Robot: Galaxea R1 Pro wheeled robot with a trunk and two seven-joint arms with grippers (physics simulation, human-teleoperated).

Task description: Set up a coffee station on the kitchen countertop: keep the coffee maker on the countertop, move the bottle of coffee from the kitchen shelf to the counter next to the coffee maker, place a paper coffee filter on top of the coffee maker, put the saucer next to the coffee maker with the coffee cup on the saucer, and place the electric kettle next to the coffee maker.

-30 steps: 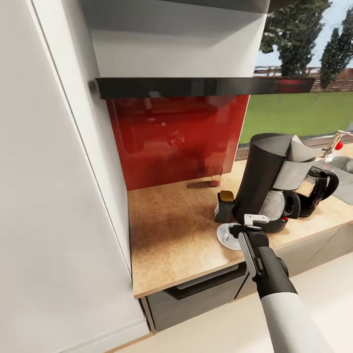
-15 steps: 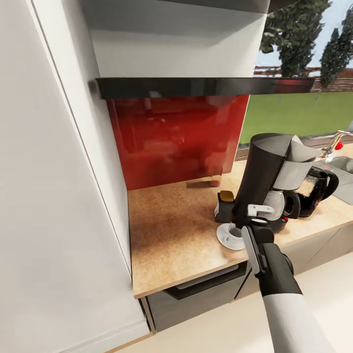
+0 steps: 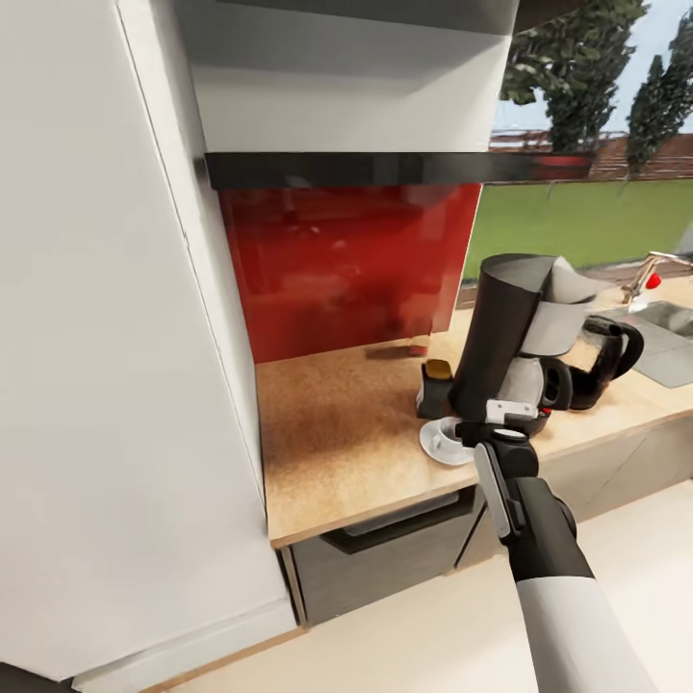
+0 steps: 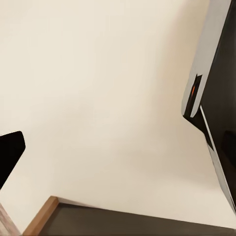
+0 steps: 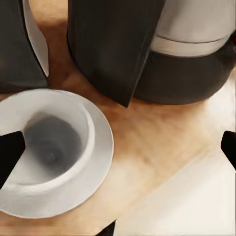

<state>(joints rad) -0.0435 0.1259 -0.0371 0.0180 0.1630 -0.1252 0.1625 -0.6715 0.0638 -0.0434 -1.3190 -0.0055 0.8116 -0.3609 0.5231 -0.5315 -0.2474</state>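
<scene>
- Head view: coffee maker (image 3: 505,332) stands upright on the wooden countertop (image 3: 337,452), right of the red backsplash (image 3: 346,265)
- Paper coffee filter (image 3: 568,313) sits on top of the coffee maker, pale grey, leaning toward the sink side
- Electric kettle (image 3: 604,361), dark, stands just beside the coffee maker on its far right, handle facing right
- Bottle of coffee (image 3: 435,388), dark body with yellowish cap, stands on the countertop just left of the coffee maker base; cannot tell whether they touch
- Saucer (image 3: 441,443), white, lies flat on the countertop in front of the bottle of coffee and near the counter's front edge
- Coffee cup (image 3: 449,435) sits upright on the saucer; right wrist view confirms the cup (image 5: 51,142) inside the saucer rim (image 5: 98,172), empty, dark shading at its bottom
- Right gripper (image 3: 500,423) hovers just right of the saucer, in front of the coffee maker base; jaws spread apart, nothing between them. In the right wrist view the two dark fingertips (image 5: 10,152) sit at opposite edges of the picture, with the cup, saucer and bare countertop between
- Left wrist view: plain cream surface, a dark panel edge (image 4: 206,98) with a small orange mark, one dark fingertip (image 4: 9,152) at the edge. Left jaw state: cannot tell
- Sink (image 3: 664,332) and faucet (image 3: 643,279) at far right of the countertop
</scene>
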